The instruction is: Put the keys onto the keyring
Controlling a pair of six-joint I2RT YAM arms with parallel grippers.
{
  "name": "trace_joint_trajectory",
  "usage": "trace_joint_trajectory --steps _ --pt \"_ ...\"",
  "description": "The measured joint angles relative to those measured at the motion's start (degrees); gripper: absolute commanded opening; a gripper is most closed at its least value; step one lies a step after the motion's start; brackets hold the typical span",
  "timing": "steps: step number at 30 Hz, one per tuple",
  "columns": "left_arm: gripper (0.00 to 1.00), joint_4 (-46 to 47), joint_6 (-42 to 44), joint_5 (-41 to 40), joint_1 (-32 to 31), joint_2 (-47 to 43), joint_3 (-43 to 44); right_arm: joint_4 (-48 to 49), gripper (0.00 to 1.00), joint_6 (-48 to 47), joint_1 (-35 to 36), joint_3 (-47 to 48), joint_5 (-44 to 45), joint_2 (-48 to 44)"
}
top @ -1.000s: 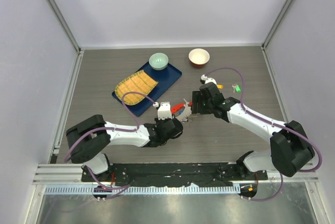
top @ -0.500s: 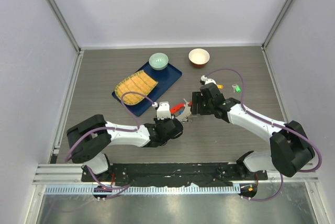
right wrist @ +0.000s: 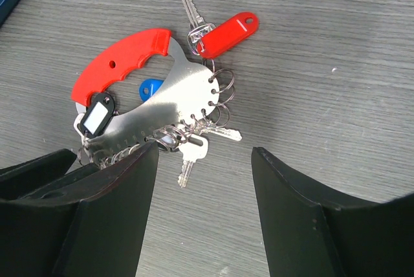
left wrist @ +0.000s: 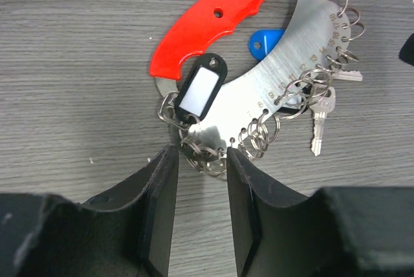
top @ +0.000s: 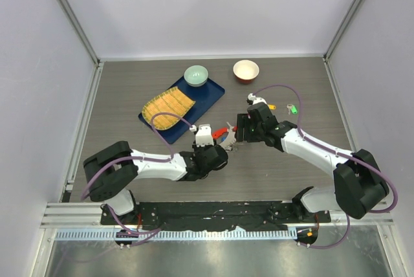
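Observation:
The keyring (left wrist: pixel 284 89) (top: pixel 226 132) is a silver crescent plate with a red grip (right wrist: pixel 123 63), small rings along its edge, and black, blue and red tags. It lies flat on the table between both grippers. My left gripper (left wrist: pixel 200 154) is open, its fingertips either side of the ring cluster at the plate's lower end, with table showing between the pads. My right gripper (right wrist: pixel 206 151) is open wide just above the table, its left finger beside the plate. Silver keys (right wrist: pixel 187 160) hang from the rings. A loose yellow key (top: pixel 272 107) and a green key (top: pixel 293 109) lie behind the right arm.
A blue tray (top: pixel 208 93) carrying a yellow mat (top: pixel 168 105) and a green bowl (top: pixel 196 75) sits at the back left. A white and orange bowl (top: pixel 246 70) stands at the back centre. Frame posts and walls enclose the table.
My left gripper's jaws have spread apart around the ring cluster. The keyring and right arm have barely moved.

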Motion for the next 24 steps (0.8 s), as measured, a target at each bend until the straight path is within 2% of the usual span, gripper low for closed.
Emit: trace_joint_trajectory --steps 12,20,24 --pt "0.31 -1.44 -0.2 -0.11 0.0 2.12 1.86 0.31 0.66 -0.17 0.0 0.0 -0.46 0.02" --pt "0.42 -2.8 -0.57 -0.52 0.0 1.77 1.86 0.87 0.66 -0.24 -0.09 0.0 -1.2 0.02" --pt "0.42 -2.64 -0.57 -0.92 0.0 0.11 1.84 0.98 0.66 -0.26 -0.11 0.0 -1.49 0.02"
